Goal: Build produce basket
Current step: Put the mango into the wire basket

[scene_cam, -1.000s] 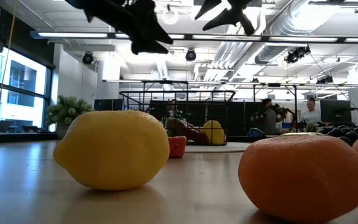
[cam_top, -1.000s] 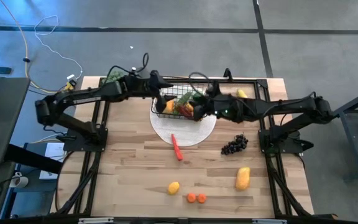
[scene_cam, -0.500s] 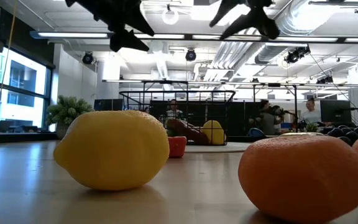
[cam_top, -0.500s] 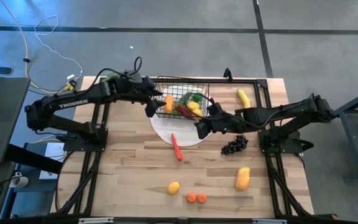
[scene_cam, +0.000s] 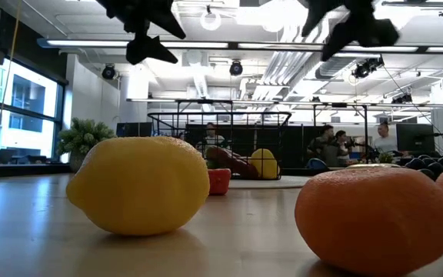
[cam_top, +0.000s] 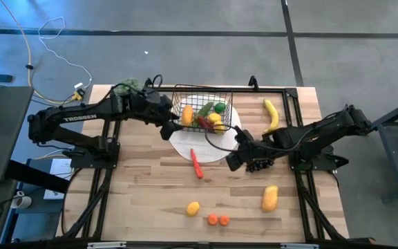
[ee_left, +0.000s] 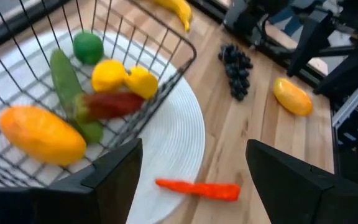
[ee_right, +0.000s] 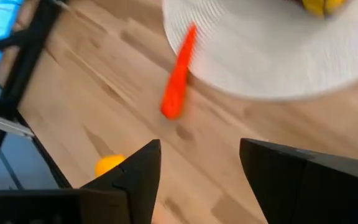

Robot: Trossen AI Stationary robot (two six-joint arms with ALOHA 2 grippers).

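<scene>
Basket (cam_top: 202,111) sits on the white plate (cam_top: 209,149) near the table's (cam_top: 144,194) far edge, holding mango, cucumber, chilli, lemons. Left gripper (cam_top: 168,126) hovers at its left side, fingers apart, empty. Right gripper (cam_top: 235,158) open, empty, beside the grapes (cam_top: 261,162). An orange carrot (cam_top: 196,163) lies at the plate's near rim.

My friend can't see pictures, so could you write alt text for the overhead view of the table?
Two dark robot arms reach over a wooden table toward a black wire basket of toy produce on a white plate. The left gripper is beside the basket, the right gripper near dark grapes.
</scene>
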